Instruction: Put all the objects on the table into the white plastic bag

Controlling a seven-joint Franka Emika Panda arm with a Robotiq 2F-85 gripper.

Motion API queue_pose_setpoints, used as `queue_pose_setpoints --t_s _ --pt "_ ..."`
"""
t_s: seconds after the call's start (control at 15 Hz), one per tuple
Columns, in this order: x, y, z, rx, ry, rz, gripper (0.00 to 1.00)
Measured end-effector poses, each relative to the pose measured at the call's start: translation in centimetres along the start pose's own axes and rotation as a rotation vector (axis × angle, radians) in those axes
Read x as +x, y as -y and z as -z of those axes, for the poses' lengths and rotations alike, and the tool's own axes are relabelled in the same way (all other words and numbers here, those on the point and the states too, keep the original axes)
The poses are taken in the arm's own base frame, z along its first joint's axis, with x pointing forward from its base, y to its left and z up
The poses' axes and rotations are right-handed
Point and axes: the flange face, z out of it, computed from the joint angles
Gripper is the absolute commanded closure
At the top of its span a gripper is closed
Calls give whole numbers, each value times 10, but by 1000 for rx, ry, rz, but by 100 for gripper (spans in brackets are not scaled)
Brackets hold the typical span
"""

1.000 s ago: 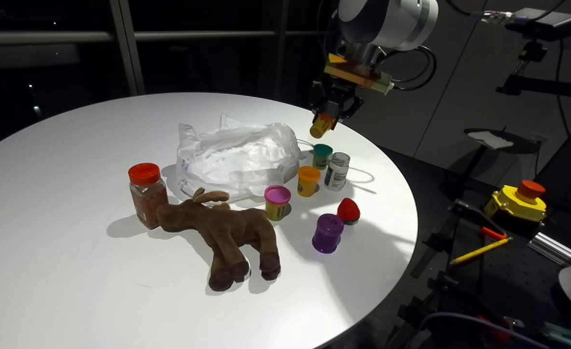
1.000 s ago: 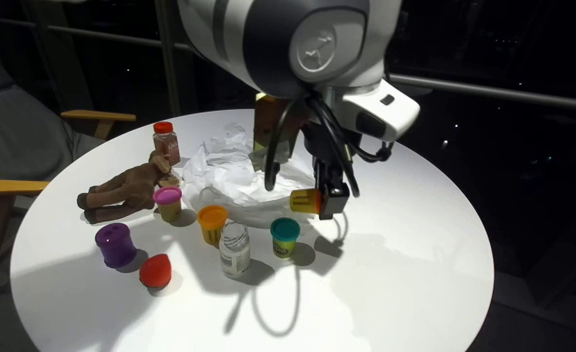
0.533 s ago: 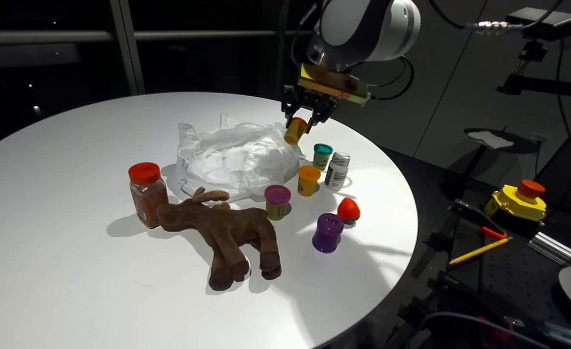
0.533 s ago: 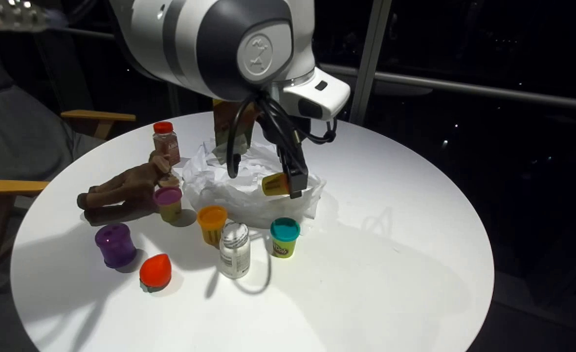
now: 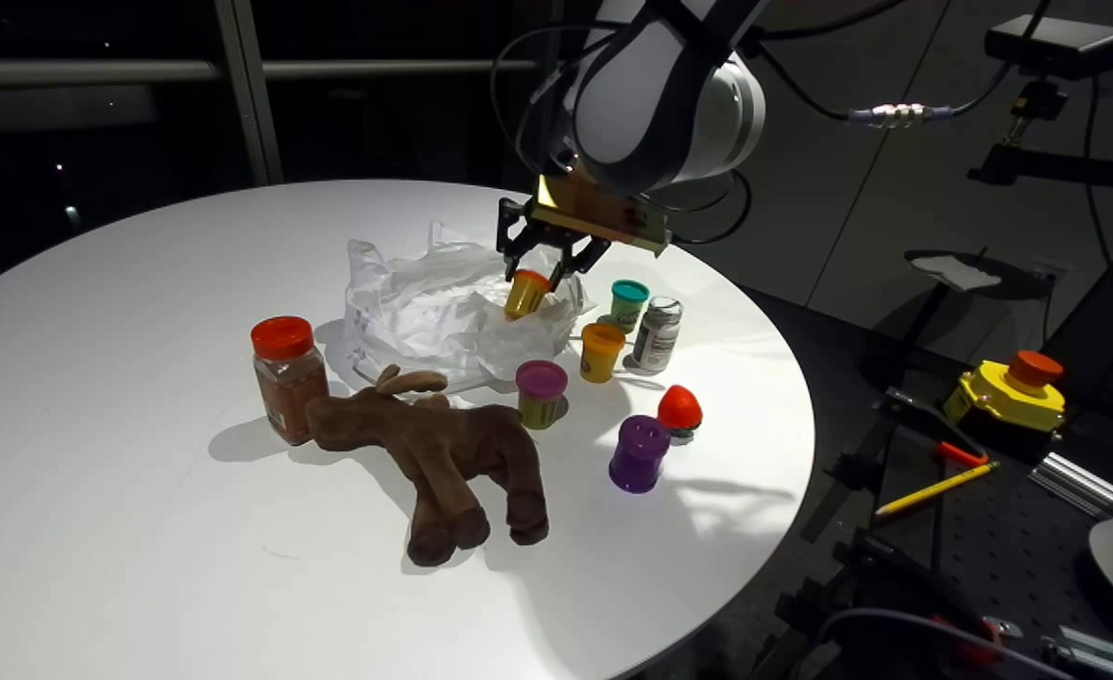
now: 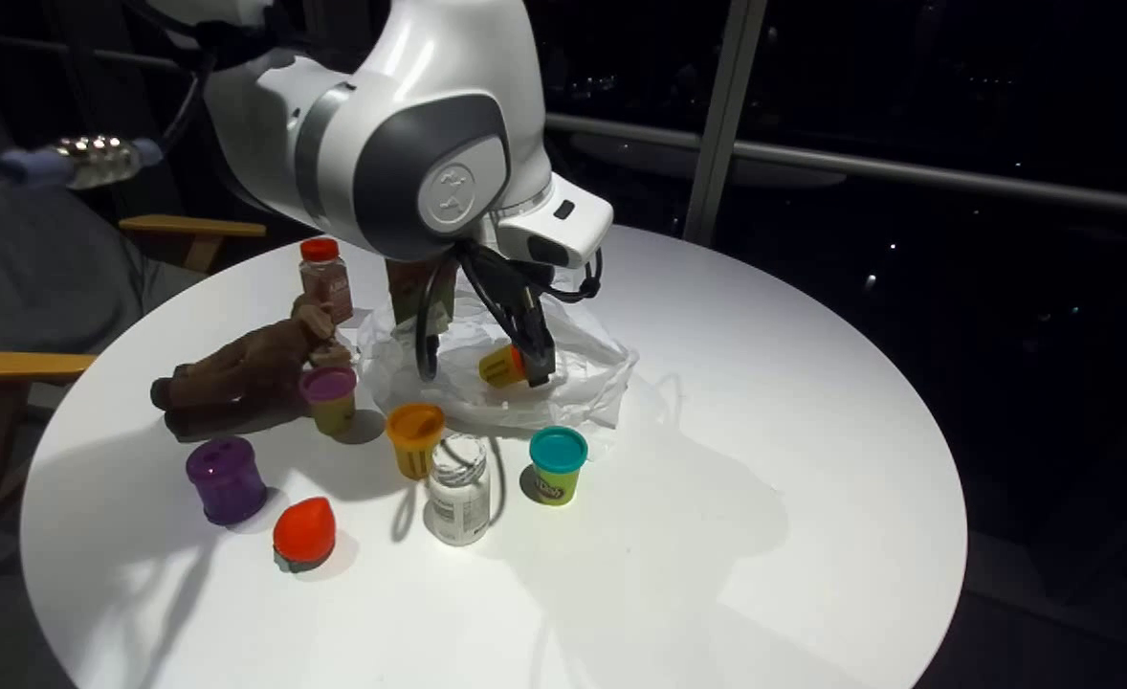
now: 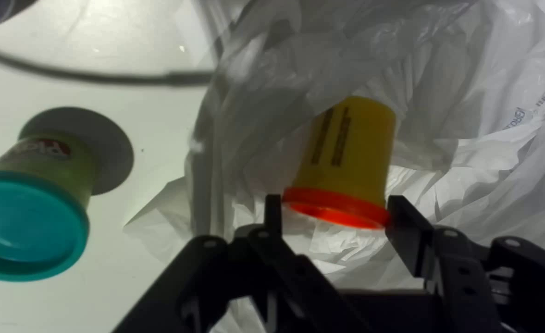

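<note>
Your yellow tub (image 7: 356, 148) has dark stripes and an orange-red lid (image 7: 337, 202); the blue-lettered bag (image 5: 453, 312) is white, the plush toy (image 5: 443, 444) brown.

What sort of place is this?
Perhaps an office or lab lounge at night: dark window panes, a grey chair with wooden arms, and a yellow box with a red button.

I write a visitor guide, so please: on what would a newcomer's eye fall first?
Probably on the yellow tub between the fingertips of the gripper, over the crumpled white bag. Next, perhaps the brown plush toy, lying on the round table near the red-lidded jar.
</note>
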Motion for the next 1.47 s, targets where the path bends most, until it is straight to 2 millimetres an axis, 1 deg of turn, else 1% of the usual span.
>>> queue_pose_setpoints --t_s 0.07,0.13,0.33,0.47,0.6,0.73,0.87,1.07,1.47 --pt "0 2 -1 2 -2 9 2" --pt "1 4 0 2 -5 18 0" --pt "9 -1 10 -61 6 35 0" --pt "19 -5 27 -152 28 49 0" --pt "24 -10 46 -266 63 62 1" --pt "26 -15 63 -371 96 80 0" --pt "25 -20 72 -445 145 107 0" --pt "22 -31 71 -474 215 135 0" --pt "34 -69 59 -397 303 200 0"
